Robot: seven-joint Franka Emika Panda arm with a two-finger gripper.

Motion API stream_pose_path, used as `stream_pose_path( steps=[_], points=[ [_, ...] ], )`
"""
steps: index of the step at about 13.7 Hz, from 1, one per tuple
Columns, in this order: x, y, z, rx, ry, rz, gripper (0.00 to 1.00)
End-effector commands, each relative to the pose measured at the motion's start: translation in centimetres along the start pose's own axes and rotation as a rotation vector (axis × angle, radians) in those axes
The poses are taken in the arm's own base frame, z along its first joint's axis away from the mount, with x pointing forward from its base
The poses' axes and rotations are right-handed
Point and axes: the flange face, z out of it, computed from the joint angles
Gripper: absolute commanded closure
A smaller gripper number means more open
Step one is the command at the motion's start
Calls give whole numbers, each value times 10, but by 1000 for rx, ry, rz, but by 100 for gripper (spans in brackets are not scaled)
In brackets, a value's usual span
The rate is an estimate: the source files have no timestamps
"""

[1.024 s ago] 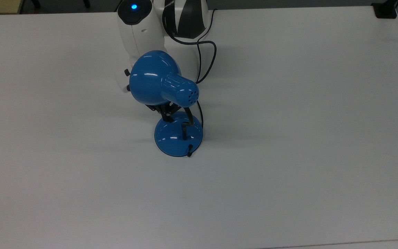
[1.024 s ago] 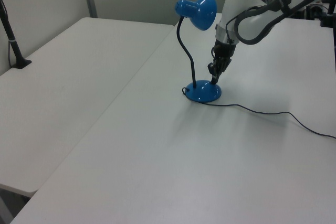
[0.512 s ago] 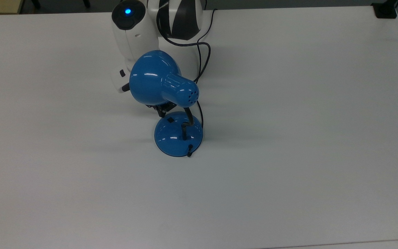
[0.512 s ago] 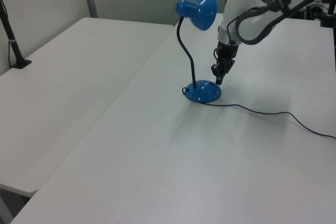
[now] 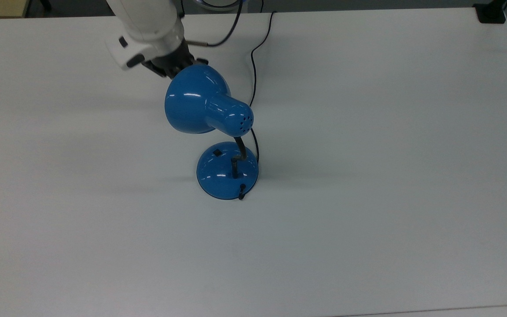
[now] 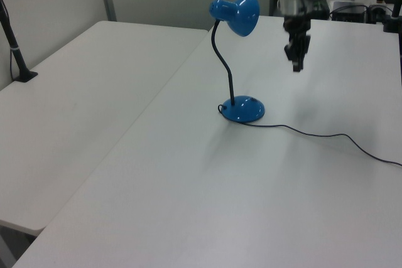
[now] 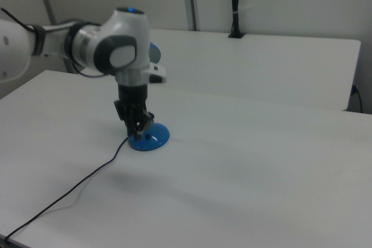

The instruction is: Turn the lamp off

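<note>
since half a second ago the gripper (image 6: 296, 66) has lifted off the lamp's base and pulled away: in the left view it now hangs in the air to the right of the shade, well apart from the base it was just above. in the top view the arm's wrist sits at the upper left, its dark gripper body half hidden behind the shade's rim. in the right view the gripper (image 7: 137, 133) points down in front of the base.

the fingers look drawn close together and carry nothing, though how tightly they meet i cannot tell for certain.

the lamp (image 5: 207, 108) stands upright near the middle of the white table (image 5: 368, 176), unmoved. its blue domed base (image 5: 218, 176) rests flat, with the small black switch (image 5: 216, 152) on the dome's upper left in the top view. the black gooseneck (image 6: 221, 54) curves up to the blue shade (image 6: 242, 14). the black cord (image 6: 314, 135) trails from the base across the table toward the left view's right edge.
</note>
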Motion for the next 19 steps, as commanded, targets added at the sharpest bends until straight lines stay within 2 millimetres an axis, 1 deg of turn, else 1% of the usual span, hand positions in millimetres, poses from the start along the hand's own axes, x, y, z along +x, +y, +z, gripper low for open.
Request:
stream_pose_path(
  steps=[1, 2, 4, 5, 7, 8, 11, 12, 15, 17, 19],
  points=[
    [-18, -8, -69, -47, 8, -50, 0],
    [-21, -12, -87, -50, 41, -59, 0],
    [-28, -19, -113, -50, 94, -88, 0],
    [-30, -28, -128, -50, 124, -114, 0],
    [-31, -35, -147, -48, 162, -126, 0],
    [-30, -35, -152, -50, 179, -130, 0],
    [-27, -34, -153, -90, 189, -158, 0],
    [-26, -41, -153, -94, 197, -192, 0],
    [-24, -42, -158, -89, 228, -189, 0],
    [-26, -47, -157, -92, 223, -196, 0],
    [-26, -45, -157, -92, 225, -195, 0]
  ],
)
